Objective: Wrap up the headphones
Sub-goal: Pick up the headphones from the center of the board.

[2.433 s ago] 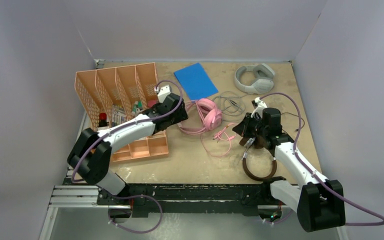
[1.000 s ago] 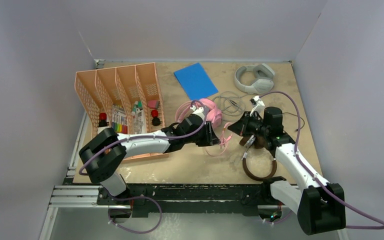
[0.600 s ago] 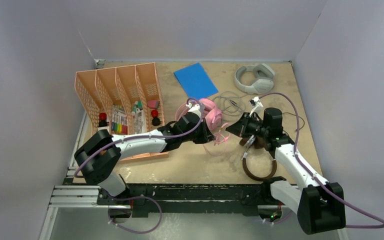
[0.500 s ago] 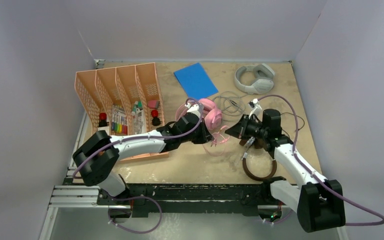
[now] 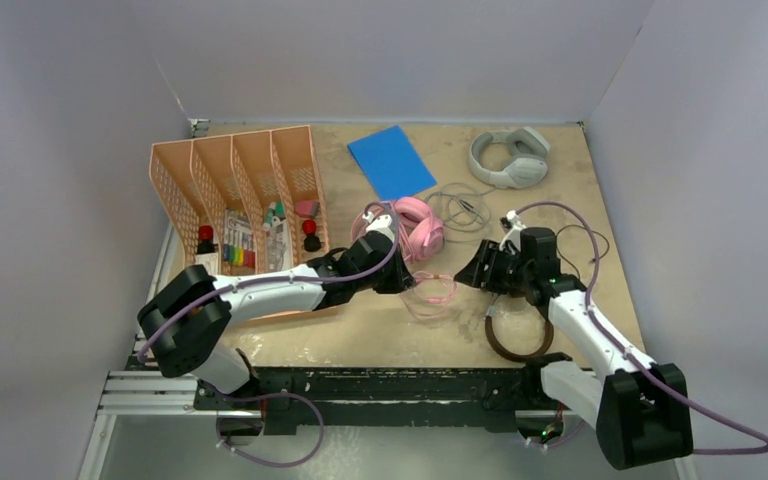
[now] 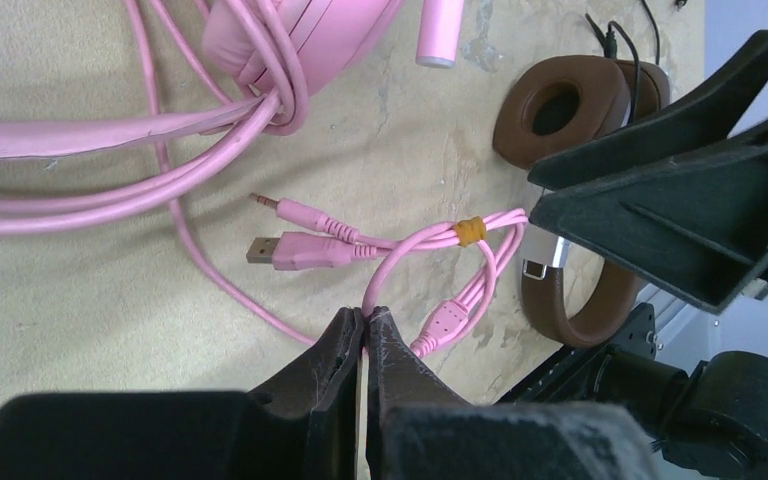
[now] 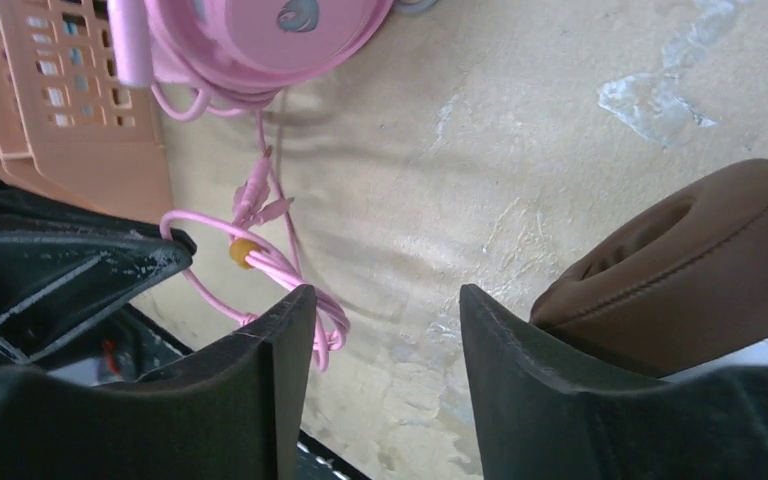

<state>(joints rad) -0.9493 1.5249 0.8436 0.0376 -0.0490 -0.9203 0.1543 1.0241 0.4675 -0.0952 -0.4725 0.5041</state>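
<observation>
The left tool [image 6: 365, 318] has clamped the pink cable [image 6: 422, 237]; right tool [image 7: 382, 300] has spread

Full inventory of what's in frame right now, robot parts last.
pink headset: 1, pink, table centre
pink cable: 1, pink, bundled end with yellow tie, near centre
brown headset: 1, brown and silver, near edge, under right arm
grey headset: 1, light grey, far right
blue sheet: 1, blue, far centre
file organiser: 1, orange, left side, small items inside
table: 1, tan
left gripper: shut on pink cable
right gripper: open, beside brown headset
</observation>
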